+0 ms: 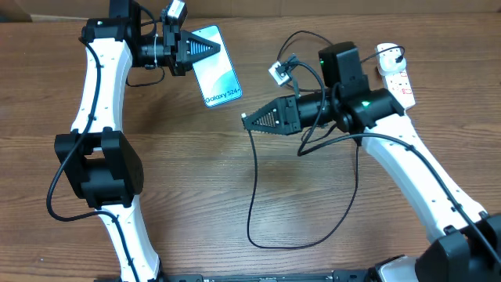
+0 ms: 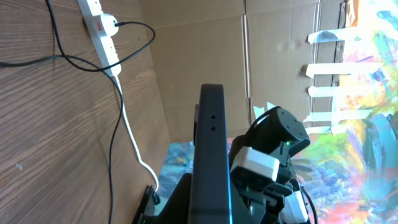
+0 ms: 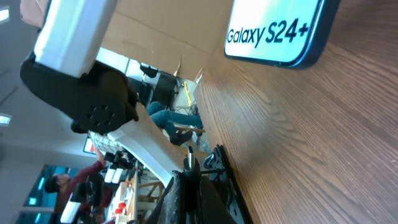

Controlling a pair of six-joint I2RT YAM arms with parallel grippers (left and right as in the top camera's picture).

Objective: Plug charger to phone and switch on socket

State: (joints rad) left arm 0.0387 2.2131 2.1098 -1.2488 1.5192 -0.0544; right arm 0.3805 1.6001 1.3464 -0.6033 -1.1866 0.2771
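Observation:
The phone, light blue screen reading "Galaxy S24+", is held at its top end by my left gripper, lifted at the back left. The left wrist view shows its dark edge between the fingers. My right gripper is shut on the charger's small plug tip, which points toward the phone's lower end, still apart from it. The thin black cable loops over the table to the white plug in the white socket strip at the back right.
The socket strip also shows in the left wrist view with its thick white cord. A small white camera sits on my right gripper. The cable loop lies near the front middle of the wooden table.

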